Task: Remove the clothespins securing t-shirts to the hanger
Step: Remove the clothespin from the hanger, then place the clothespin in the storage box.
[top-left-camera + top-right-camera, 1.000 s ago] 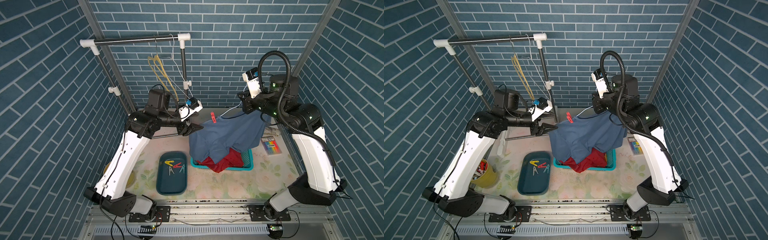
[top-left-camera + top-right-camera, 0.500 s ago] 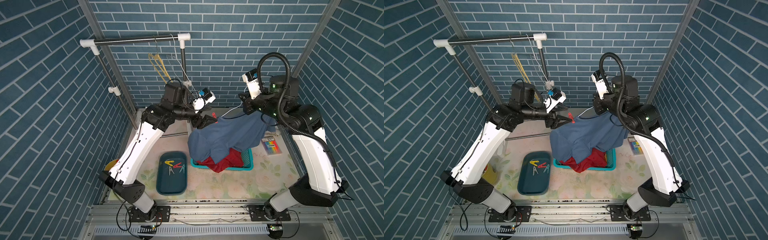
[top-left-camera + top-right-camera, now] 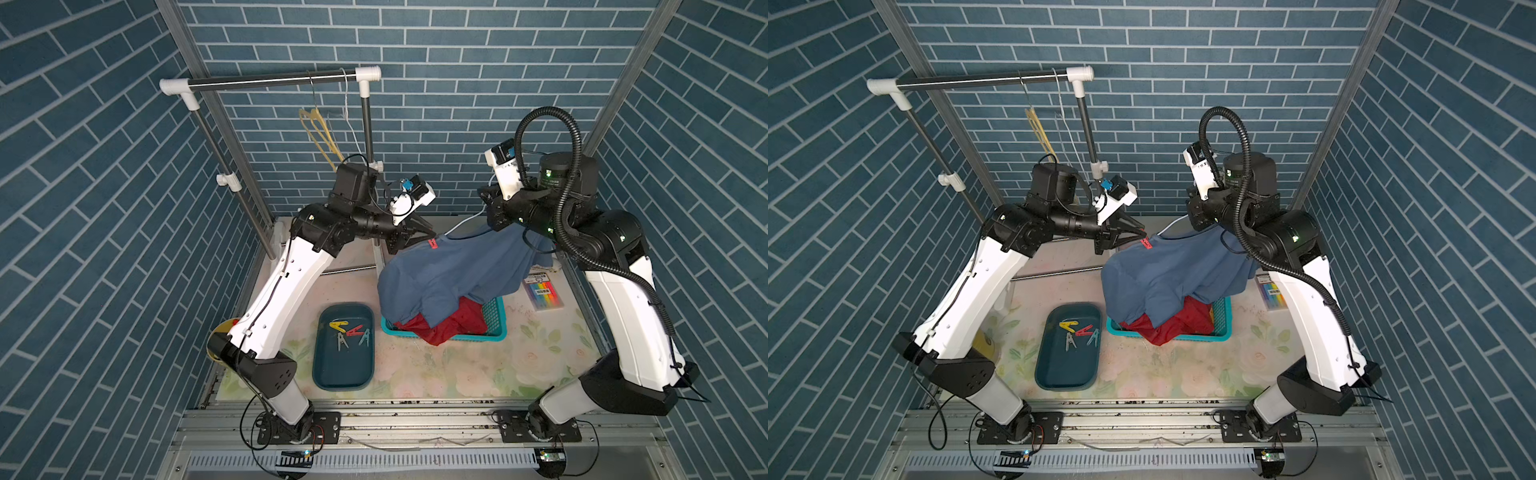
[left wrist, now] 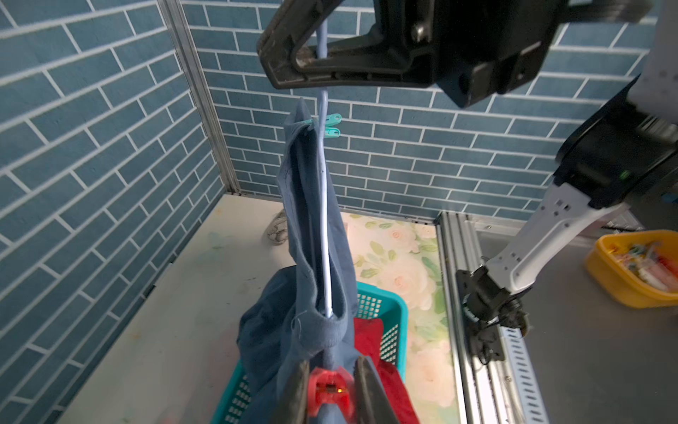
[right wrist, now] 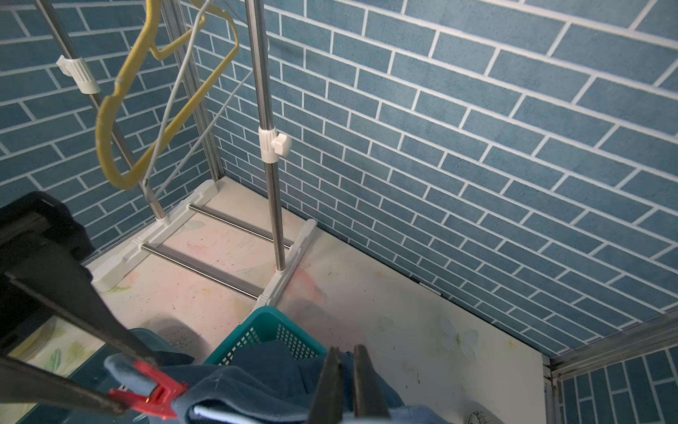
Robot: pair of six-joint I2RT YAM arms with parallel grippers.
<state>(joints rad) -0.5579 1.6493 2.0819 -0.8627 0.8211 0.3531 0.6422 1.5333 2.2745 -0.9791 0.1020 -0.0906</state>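
Left tool (image 4: 331, 367) is closing in and clamping the red clothespin (image 4: 329, 391) on the blue shirt (image 4: 312, 227), right tool (image 5: 347, 352) pinching the hanger (image 4: 324, 220) tight, so the pin is looking ready to come off.

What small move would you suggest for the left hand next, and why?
Probably draw the left hand straight back off the blue t-shirt, with the squeeze held. It already pinches the red clothespin at the shirt's shoulder, and the right hand holds the hanger up, so the clip should slide free. A teal clothespin is clipped further along the hanger.
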